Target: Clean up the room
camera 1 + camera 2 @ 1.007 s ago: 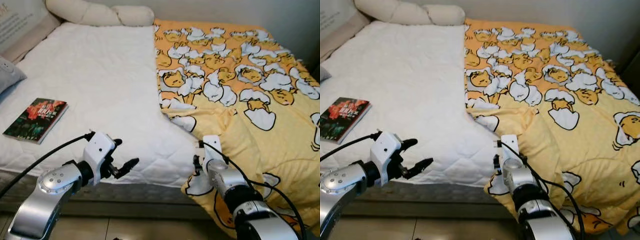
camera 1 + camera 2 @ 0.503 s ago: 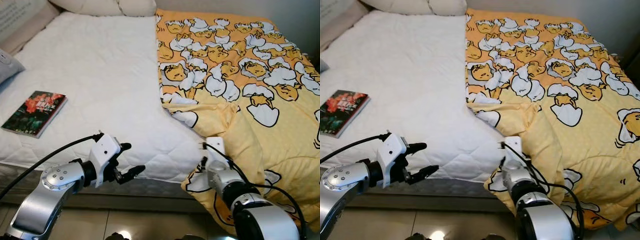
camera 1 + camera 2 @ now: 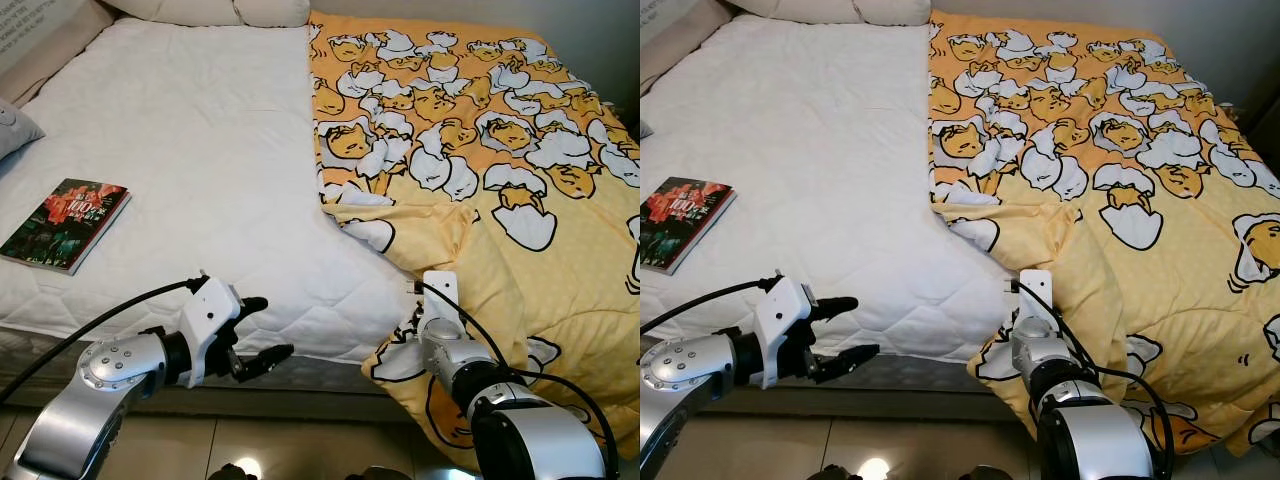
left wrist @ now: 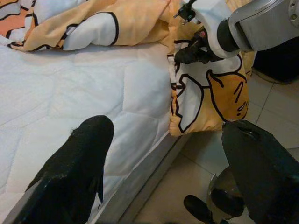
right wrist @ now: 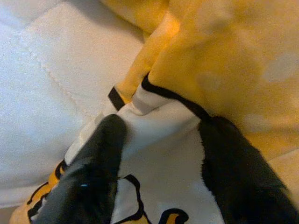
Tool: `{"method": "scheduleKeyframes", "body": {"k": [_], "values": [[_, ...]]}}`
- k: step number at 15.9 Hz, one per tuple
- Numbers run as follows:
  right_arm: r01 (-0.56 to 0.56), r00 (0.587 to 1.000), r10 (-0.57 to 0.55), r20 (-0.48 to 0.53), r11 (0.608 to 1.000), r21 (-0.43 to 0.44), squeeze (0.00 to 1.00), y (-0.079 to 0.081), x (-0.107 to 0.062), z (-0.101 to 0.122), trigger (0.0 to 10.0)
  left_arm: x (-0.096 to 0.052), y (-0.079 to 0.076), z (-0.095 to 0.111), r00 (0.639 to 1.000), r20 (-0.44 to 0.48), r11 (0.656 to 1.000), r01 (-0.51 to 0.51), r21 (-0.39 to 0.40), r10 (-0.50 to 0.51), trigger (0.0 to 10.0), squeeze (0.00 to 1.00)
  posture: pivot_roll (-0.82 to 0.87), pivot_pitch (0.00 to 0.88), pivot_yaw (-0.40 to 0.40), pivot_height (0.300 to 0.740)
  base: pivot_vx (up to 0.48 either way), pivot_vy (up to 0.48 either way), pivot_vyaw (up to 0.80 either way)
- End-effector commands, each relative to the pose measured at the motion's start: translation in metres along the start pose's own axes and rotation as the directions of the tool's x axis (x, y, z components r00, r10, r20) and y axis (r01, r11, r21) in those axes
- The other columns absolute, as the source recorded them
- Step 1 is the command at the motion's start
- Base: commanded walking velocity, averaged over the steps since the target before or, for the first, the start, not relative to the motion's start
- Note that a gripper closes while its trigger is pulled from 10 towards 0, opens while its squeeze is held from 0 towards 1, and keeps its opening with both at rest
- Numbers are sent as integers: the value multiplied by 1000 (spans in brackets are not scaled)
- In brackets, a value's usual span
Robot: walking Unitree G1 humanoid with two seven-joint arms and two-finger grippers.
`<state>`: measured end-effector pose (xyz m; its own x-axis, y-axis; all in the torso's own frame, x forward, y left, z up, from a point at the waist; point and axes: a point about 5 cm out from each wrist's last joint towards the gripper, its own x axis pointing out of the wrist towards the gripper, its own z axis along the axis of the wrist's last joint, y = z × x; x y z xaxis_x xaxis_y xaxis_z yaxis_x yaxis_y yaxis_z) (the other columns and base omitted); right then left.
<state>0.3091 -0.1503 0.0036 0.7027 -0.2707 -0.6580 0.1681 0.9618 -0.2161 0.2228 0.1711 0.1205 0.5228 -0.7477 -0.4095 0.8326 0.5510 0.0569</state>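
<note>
Right gripper at bottom centre of the head views, fingers apart astride the hanging corner of the yellow blanket. Soft, light, slippery cloth; best pinched at the thick hem. Left gripper spread, idle, lower left by the mattress.

only readable bit is "100" on the book cover lying on the bed; rest is too blurry
</note>
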Motion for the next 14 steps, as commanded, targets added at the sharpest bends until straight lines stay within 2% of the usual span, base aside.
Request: {"method": "scheduleKeyframes", "body": {"k": [1,11,14], "values": [[-8,1000,8,2,1000,20,0,-1,1,4,0,0,-5,4,999,6,999,33,24,-33,10000,0,16,72,-75,740,0,0,0],[-20,1000,20,-3,999,32,0,-12,4,0,0,1,-3,4,999,6,999,44,24,-44,10000,0,10,63,-79,740,0,0,0],[-62,998,62,4,997,47,0,-14,5,-1,0,1,-3,3,999,6,999,39,21,-39,10000,0,6,59,-78,740,0,0,0]]}}
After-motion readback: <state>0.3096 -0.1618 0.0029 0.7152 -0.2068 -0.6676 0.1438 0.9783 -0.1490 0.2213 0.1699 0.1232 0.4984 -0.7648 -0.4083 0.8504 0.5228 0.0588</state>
